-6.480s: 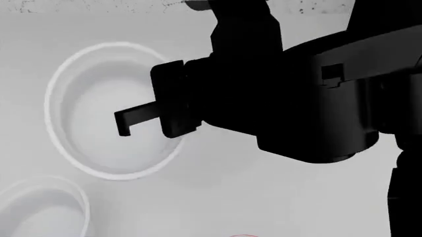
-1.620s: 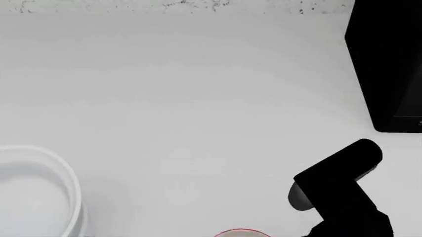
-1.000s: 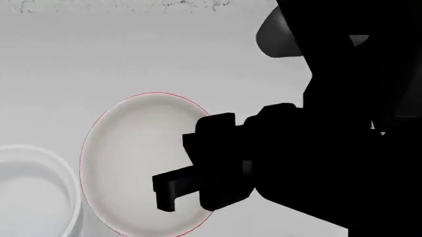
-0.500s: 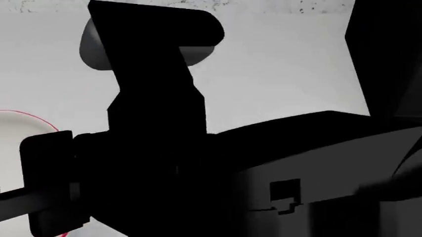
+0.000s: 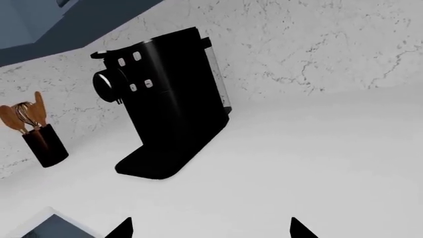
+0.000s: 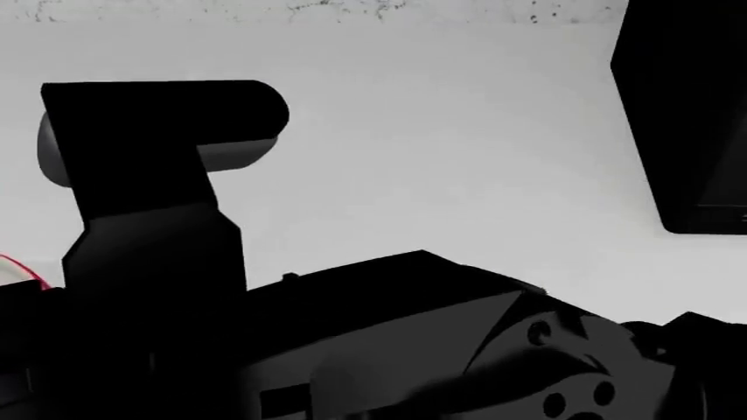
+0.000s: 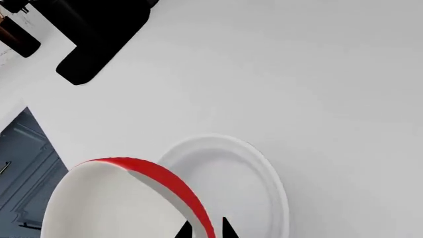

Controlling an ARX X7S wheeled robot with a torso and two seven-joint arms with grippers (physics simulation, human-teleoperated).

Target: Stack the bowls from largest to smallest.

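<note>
Now the red bowl [image 7: 142,198] is carried by its rim above the large white bowl [image 7: 244,183].

Its rim is pinched by the right gripper [image 7: 205,229], with the white bowl resting on the countertop [image 7: 297,74] just beyond and below. The red bowl should be centred over the white one, levelled, lowered until seated, and only then let go. The left gripper [image 5: 210,229] is seen spread apart and empty, facing the black coffee machine [image 5: 165,99].
</note>
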